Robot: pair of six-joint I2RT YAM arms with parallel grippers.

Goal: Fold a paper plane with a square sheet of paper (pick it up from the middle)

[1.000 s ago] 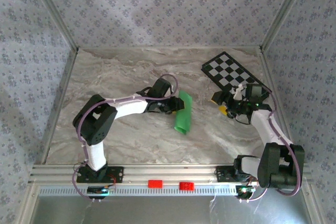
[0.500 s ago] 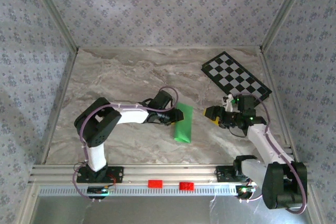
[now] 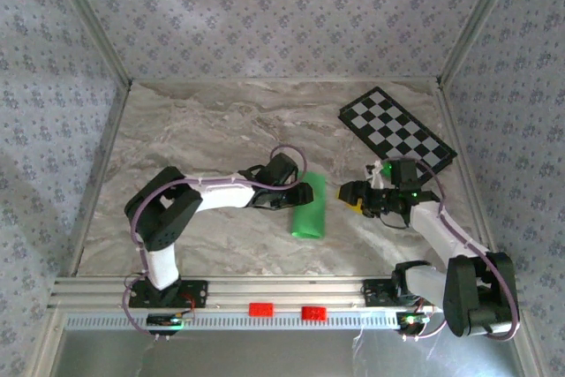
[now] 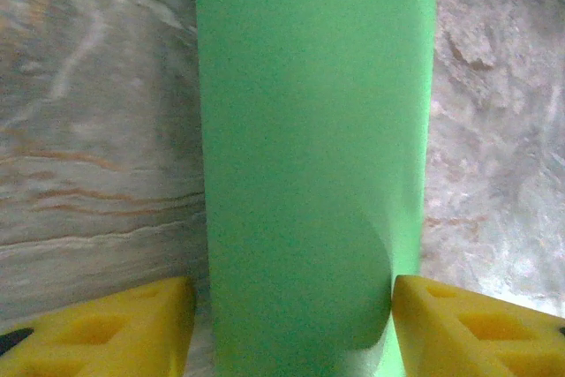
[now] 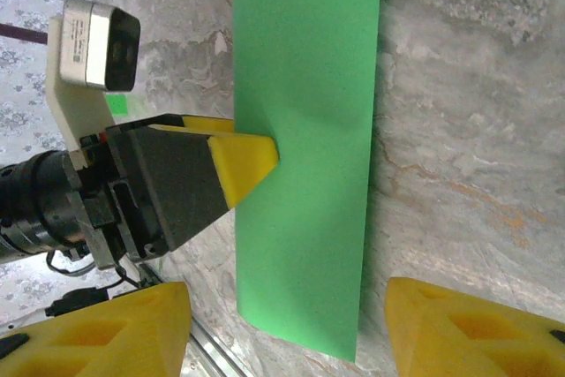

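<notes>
Between the parted jaws of the left end effector (image 4: 291, 293), the paper (image 4: 309, 130) lies folded flat, ungripped; the right end effector (image 5: 287, 293), open and empty, sits just beside. Probably light, limp, slippery: pinch mid-edge.

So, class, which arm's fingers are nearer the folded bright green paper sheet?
Left. The left fingers straddle the folded bright green paper sheet; the right fingers sit apart from it, off its right side.
</notes>
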